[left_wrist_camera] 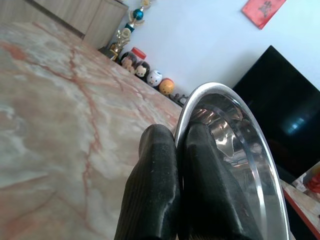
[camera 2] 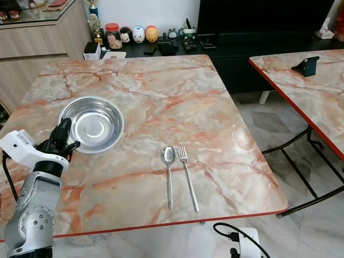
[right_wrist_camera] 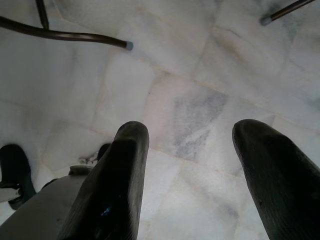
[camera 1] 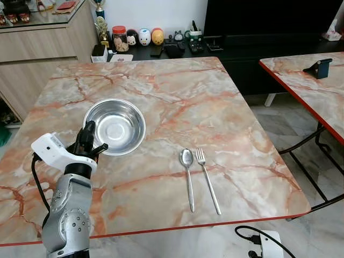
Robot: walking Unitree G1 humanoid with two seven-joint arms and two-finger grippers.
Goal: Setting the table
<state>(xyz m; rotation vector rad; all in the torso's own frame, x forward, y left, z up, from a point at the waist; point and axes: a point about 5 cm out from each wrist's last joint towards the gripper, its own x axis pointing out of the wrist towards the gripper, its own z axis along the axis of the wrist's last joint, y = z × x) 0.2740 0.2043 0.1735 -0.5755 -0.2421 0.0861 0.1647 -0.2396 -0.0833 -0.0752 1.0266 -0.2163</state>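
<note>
Surface: marble-pattern top (camera 1: 177, 91) with red edge, orange veining; dark sideboard behind it, white wall beyond.
Bowl: steel bowl (camera 1: 115, 126) held upright above the left half of the surface, nothing in it.
Left pincer: left pincer (camera 1: 91, 141) at the bowl's near-left rim. Wrist view shows both fingers (left_wrist_camera: 155, 185) pressed together with the rim (left_wrist_camera: 187, 107) clamped between them, one finger outside, one inside the bowl.
Left arm: silver forearm rises from the surface's near-left edge, white wrist block just behind the pincer.
Spoon: spoon (camera 1: 188, 176) lies flat right of the bowl, well apart from it, head toward the far side.
Fork: fork (camera 1: 207, 179) just beside the spoon on its right, roughly parallel, tines toward the far side, not touching.
Right pincer: right pincer (right_wrist_camera: 190, 150) hangs idle over the pale tile floor, fingers spread wide, gripping nothing.
Sideboard: jar with red lid (camera 1: 121, 38), small round figurines (camera 1: 145, 36), a trophy (camera 1: 101, 24), dark clutter along it.
Second surface: same marble top (camera 1: 312, 91) off to the right, a dark blue object (camera 1: 318, 68) on it.
Floor: pale marble tiles (camera 1: 279, 129), black metal legs (camera 1: 306, 156) under the second surface.
</note>
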